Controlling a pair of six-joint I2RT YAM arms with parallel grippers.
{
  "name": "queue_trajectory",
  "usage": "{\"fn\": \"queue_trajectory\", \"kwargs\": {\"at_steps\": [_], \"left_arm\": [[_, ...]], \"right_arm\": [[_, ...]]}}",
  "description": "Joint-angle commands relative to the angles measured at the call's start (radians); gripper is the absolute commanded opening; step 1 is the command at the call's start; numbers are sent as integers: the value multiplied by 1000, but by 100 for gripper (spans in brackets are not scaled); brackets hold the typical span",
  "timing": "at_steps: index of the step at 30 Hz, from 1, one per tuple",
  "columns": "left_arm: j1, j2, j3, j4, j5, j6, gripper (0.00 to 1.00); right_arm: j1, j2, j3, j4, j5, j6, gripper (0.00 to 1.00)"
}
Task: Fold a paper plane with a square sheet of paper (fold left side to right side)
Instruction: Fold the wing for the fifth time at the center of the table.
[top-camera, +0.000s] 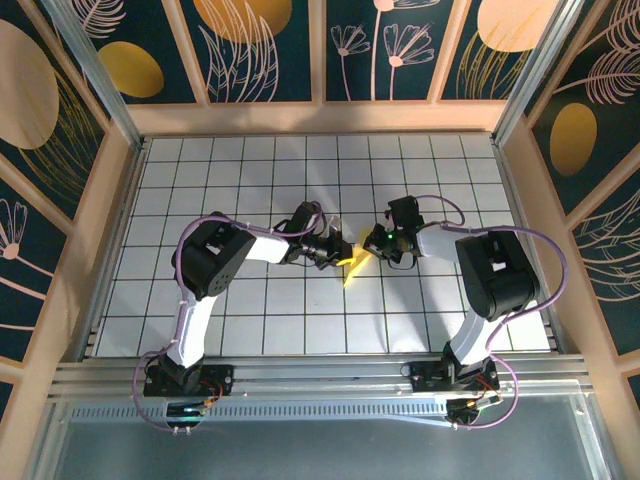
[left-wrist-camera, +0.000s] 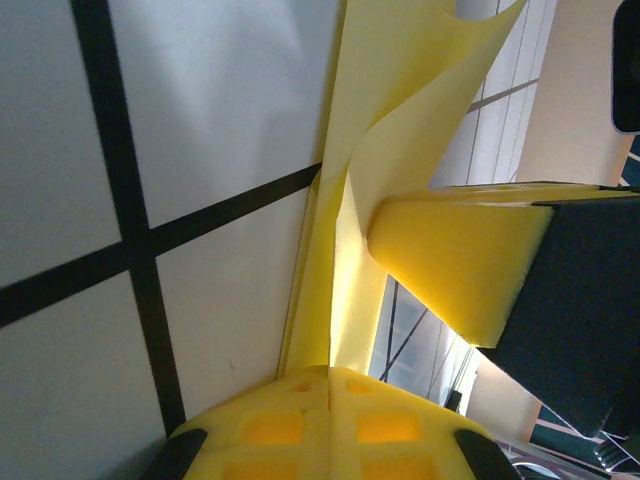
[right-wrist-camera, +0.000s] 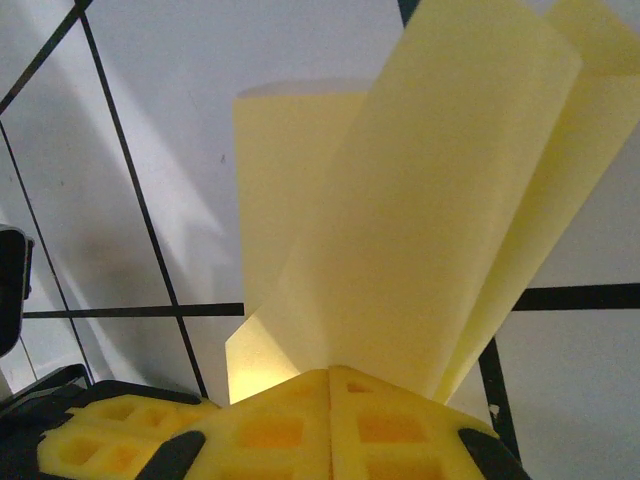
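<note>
Folded paper (top-camera: 352, 266) tight between closed left fingers (left-wrist-camera: 270, 432) and right fingers (right-wrist-camera: 270, 437).

We see a white table (top-camera: 200, 320) ruled in black grid squares, with a wooden border (top-camera: 320, 118). Well beyond the aluminium rail (top-camera: 320, 372), the creased yellow paper (top-camera: 353, 268) stands tilted, its lower edge seemingly touching the surface.
</note>
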Motion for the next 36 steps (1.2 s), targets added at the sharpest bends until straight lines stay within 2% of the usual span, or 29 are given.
{"fn": "queue_trajectory", "kwargs": {"at_steps": [1,8,12,19,23,29,36], "left_arm": [[6,58,-1,-71,-75,22,1],[6,51,-3,-65,-73,21,3],[6,0,-21,-50,-92,28,16],[26,-171,-39,-121,-153,80,25],[31,-241,-27,-224,-180,133,21],[7,-256,-51,-206,-70,117,10],[-54,-200,-39,-171,-26,82,6]], "right_arm": [[4,-2,-31,9,17,-4,6],[-17,5,-99,34,1,-23,0],[-26,11,-125,33,3,-54,0],[-35,27,-167,60,3,-146,0],[-43,26,-179,71,10,-205,0],[-59,22,-187,88,-11,-202,0],[-58,25,-193,110,-29,-171,0]]}}
